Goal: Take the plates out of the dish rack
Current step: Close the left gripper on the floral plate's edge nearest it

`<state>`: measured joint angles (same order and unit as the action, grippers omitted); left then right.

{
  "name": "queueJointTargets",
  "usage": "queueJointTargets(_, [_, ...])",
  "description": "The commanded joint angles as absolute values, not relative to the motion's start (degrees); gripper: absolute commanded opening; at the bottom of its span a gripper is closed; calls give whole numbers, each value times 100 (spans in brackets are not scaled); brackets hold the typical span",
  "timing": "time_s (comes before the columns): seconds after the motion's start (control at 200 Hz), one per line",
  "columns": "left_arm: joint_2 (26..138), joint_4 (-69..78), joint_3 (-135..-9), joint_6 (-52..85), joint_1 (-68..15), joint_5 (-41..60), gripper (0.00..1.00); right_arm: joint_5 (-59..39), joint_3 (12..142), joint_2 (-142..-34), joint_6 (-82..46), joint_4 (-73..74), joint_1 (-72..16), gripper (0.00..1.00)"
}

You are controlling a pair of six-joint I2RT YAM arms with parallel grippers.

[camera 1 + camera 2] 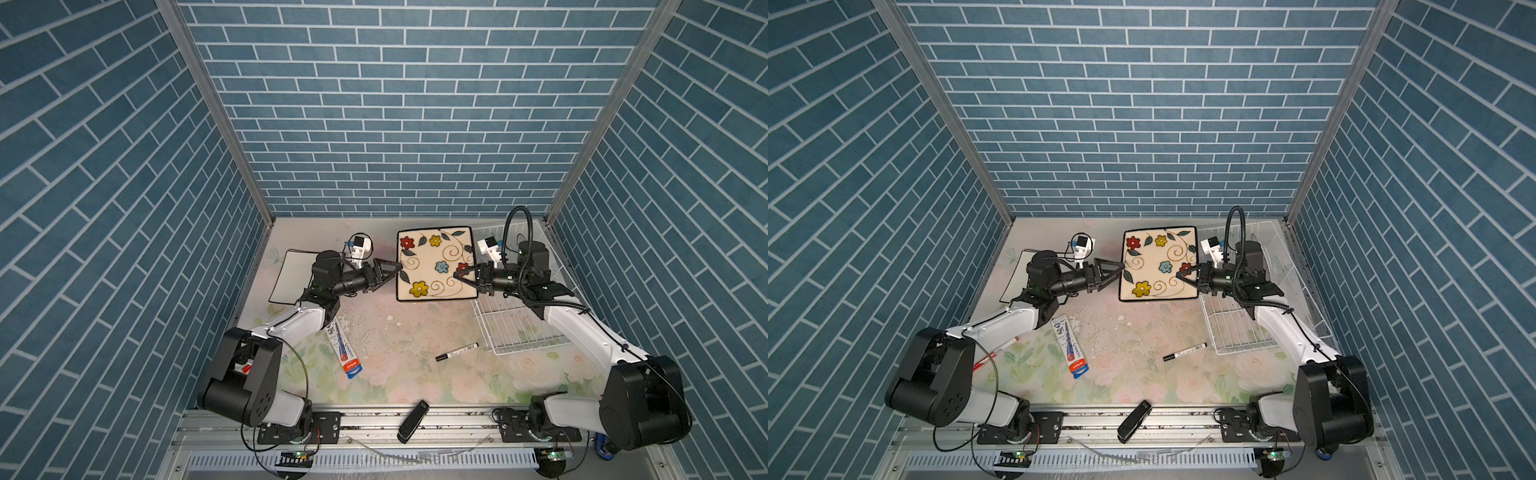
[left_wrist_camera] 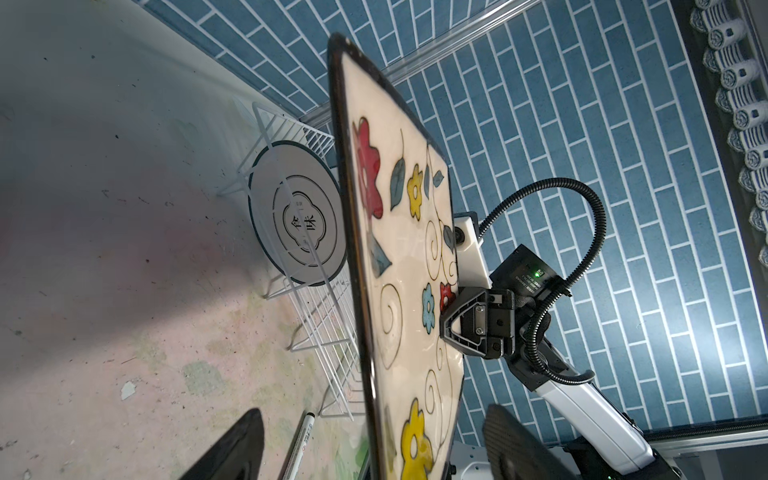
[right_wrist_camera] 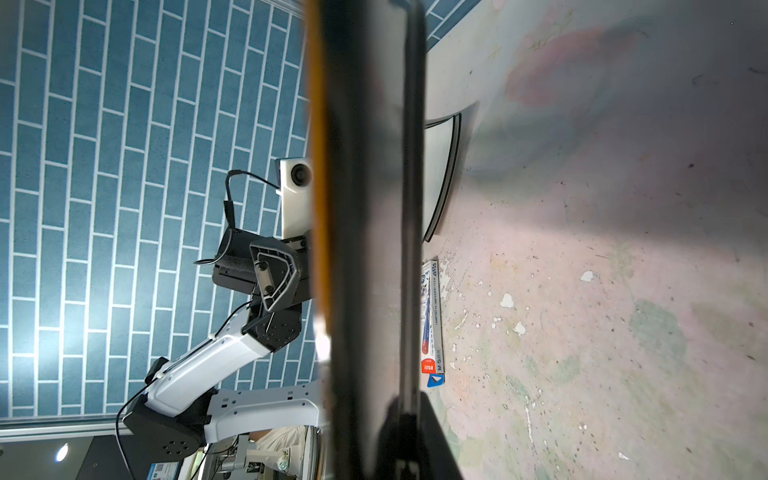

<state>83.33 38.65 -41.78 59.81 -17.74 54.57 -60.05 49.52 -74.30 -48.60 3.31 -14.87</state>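
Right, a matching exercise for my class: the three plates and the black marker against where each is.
1 cream square plate with coloured flowers
2 white square plate with thin black rim
3 round white plate with dark rim
4 black marker pen

A upright in the white wire dish rack
B on the table near the rack
C gripped by the right gripper
D flat on the table, far left

Pairs: 1-C, 2-D, 3-A, 4-B

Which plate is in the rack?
The round white plate with the dark rim stands in the dish rack. The flowered plate is held by the right gripper; the plain square plate lies on the table.
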Motion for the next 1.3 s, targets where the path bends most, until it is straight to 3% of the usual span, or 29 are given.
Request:
queueJointTargets(0.0, [8417,4237,-4406,6086,-1744,5741,82,-6617,4931,-7213,-4958,1361,-1582,0])
queueJointTargets(0.605, [8767,4772,-4570,6605,-1749,6070,51,-6592,5019,-7431,-4983,1466,-1888,0])
queueJointTargets(0.92, [9024,5353,-4614,7061,-1802,6209,48,-6574,5001,-7532,-5190,1806,-1975,0])
queueJointTargets(1.296, [9096,5546,-4591,7198,-1831,6111,29,-6579,5001,-7539,-5208,1832,-2003,0])
